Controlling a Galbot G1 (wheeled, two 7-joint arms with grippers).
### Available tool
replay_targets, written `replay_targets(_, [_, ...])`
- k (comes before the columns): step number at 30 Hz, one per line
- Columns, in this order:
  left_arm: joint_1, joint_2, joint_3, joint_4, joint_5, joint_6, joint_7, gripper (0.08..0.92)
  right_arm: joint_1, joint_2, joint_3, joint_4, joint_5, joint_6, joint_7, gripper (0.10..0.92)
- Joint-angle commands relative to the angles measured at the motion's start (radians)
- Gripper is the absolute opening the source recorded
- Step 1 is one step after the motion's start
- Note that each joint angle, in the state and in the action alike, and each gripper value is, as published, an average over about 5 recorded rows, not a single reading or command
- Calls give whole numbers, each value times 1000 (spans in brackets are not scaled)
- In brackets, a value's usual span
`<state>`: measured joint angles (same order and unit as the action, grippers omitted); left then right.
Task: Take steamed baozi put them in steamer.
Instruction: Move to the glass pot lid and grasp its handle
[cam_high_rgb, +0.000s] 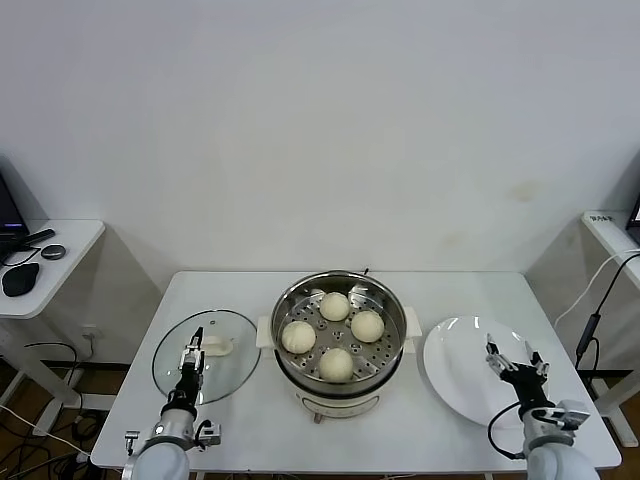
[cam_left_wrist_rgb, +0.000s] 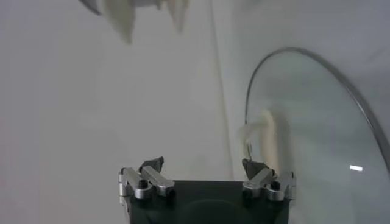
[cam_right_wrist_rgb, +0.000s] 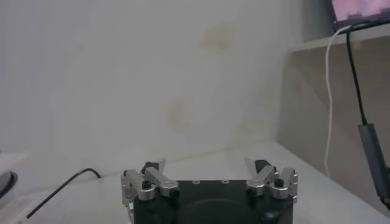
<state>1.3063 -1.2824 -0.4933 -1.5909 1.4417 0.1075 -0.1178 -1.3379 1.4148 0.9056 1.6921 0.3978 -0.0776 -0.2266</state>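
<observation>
Four pale buns (cam_high_rgb: 334, 335) sit inside the steel steamer (cam_high_rgb: 338, 396) at the middle of the white bench (cam_high_rgb: 250, 420), spaced evenly on its perforated floor, none touching another. Judged from how things lie, the loading looks done.

The left pincer (cam_high_rgb: 191, 358) hovers over the glass lid (cam_high_rgb: 175, 375) lying flat to the steamer's left, its fingers spread wide and holding nothing; the left wrist view shows the lid's white handle (cam_left_wrist_rgb: 261, 135) just ahead of it. The right pincer (cam_high_rgb: 515, 362) stands above the bare white plate (cam_high_rgb: 450, 375) on the steamer's right, likewise wide open and empty.

The buns look soft, light and easily dented, with a smooth skin that may be a little tacky. Any hold on one would best come from above, fingers closing gently across its widest part, low on the sides, with only light squeeze. Too firm a pinch would likely crease or tear the dough.

The lid is stiff, slick glass and probably breakable; its white handle is the sensible place to take it.
</observation>
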Motion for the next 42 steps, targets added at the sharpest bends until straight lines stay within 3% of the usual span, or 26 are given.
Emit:
replay_targets(1, [-65, -2, 24, 94, -36, 42, -10, 823, -5, 16, 5, -8, -10, 4, 3, 823])
replay_targets(10, [-96, 1, 24, 115, -68, 79, 25, 823, -1, 20, 10, -20, -10, 4, 4, 823])
replay_targets(42, [-295, 4, 66, 328, -131, 98, -47, 823, -30, 28, 32, -36, -24, 15, 4, 823])
